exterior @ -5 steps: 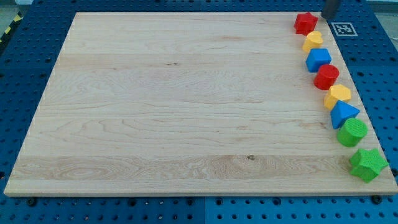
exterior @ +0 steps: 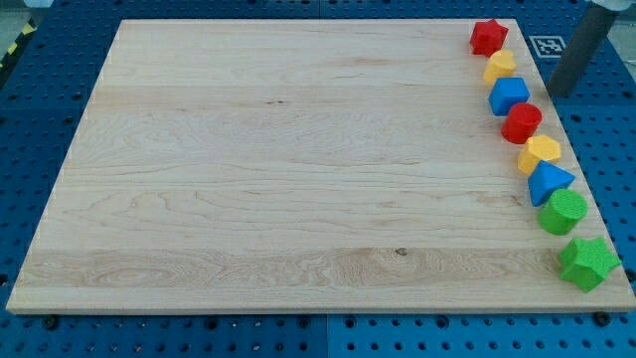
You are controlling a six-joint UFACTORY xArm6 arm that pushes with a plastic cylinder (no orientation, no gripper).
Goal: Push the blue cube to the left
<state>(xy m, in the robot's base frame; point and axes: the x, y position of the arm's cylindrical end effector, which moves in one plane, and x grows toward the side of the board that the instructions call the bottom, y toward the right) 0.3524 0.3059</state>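
**Eight blocks lined up on the board's right edge, our tip off to the right of the blue cube**

Nearest to us, at the right corner of the wooden board (exterior: 278, 169), we see the green star (exterior: 587, 263). Just beyond it sits the green cylinder (exterior: 563, 211), and touching that, the blue triangular block (exterior: 549, 182). Further back comes a yellow block (exterior: 540, 152) of rounded many-sided shape, then a red block (exterior: 522, 122) of similar form.

The blue cube (exterior: 509, 95) lies beyond the red one, close against it, near the board's right edge and in the far half of the row. Behind it we find a yellow heart-like block (exterior: 500, 65), and farthest of all the red star (exterior: 488, 36) at the far right corner.

We carry no claw, only the dark rod; my tip (exterior: 560, 92) stands over the blue perforated table (exterior: 606, 119), off the board, to the right of the blue cube and apart from it. A black-and-white marker (exterior: 546, 45) lies by the far right corner.
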